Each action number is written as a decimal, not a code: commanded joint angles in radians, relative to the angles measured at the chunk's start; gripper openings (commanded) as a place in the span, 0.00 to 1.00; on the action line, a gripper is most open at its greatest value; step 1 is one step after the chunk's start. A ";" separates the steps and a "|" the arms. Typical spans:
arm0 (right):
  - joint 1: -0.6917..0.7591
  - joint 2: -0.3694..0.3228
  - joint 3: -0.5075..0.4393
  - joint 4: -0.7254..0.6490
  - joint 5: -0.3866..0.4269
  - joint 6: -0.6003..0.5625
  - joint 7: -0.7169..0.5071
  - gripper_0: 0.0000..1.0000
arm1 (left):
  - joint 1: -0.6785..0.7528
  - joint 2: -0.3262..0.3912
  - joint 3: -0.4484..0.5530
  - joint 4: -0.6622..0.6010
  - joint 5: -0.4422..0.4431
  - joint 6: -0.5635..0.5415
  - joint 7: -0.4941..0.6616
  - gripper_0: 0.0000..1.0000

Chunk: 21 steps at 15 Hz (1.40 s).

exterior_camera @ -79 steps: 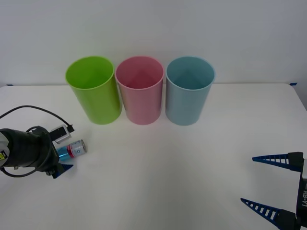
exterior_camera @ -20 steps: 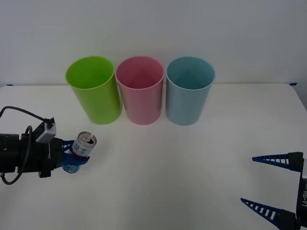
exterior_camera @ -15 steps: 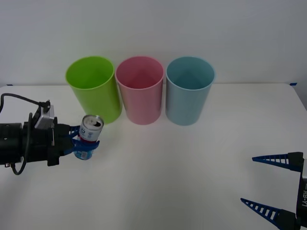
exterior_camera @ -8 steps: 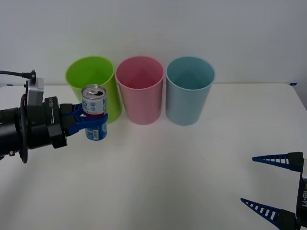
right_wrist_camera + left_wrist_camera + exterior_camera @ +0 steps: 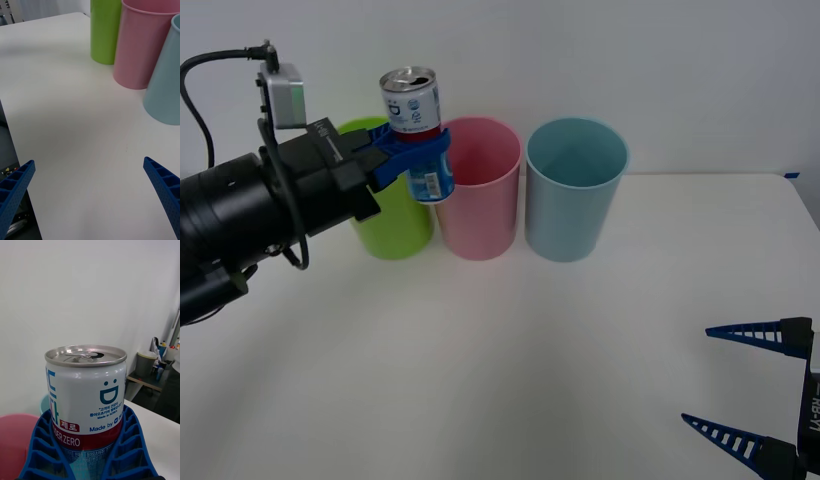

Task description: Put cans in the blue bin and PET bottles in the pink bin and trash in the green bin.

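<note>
your left gripper [image 5: 412, 150] is raised above the table [image 5: 560, 340], its blue fingers [image 5: 41, 442] clamped around the can [image 5: 414, 128], which stands upright with its opened silver top facing up. in the front view the can hangs in the air in front of the gap between the green bin [image 5: 380, 215] and the pink bin [image 5: 476, 190], overlapping the pink bin's left rim, its top higher than all three rims; how far it sits in front of the bins you cannot tell from here. the left wrist view shows the fingers wrapped on both sides of the can's red band, the white upper label with a smiley mark above them, and beyond the can a bit of the pink bin [image 5: 15, 442] and a sliver of the blue bin [image 5: 44, 405]. the three bins stand upright in a row at the far side of the table, green on the left, pink in the middle, blue bin [image 5: 574, 190] on the right, pink just beside each neighbour. your right gripper [image 5: 750, 385] waits well above the near right corner of the table, well apart from the bins, its fingers [image 5: 161, 183] spread wide with nothing between them; its wrist view looks across bare table to the green bin [image 5: 105, 30], pink bin [image 5: 140, 45] and blue bin [image 5: 167, 82].
</note>
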 commanded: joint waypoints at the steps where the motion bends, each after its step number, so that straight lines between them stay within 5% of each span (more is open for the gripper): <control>1: 0.000 0.000 0.000 0.000 0.000 0.000 0.000 1.00 | -0.144 0.000 -0.121 0.060 0.020 0.104 0.012 0.00; 8: 0.000 0.000 0.000 0.000 0.000 0.000 0.000 1.00 | -0.452 -0.029 -0.336 0.265 0.074 0.201 0.062 0.00; 15: 0.000 0.000 0.000 0.000 0.000 0.000 0.000 1.00 | -0.576 -0.212 -0.341 0.499 -0.015 0.202 0.068 0.00; 21: 0.000 0.000 0.000 0.000 0.000 0.000 0.000 1.00 | -0.670 -0.238 -0.451 0.615 -0.023 0.204 0.112 0.00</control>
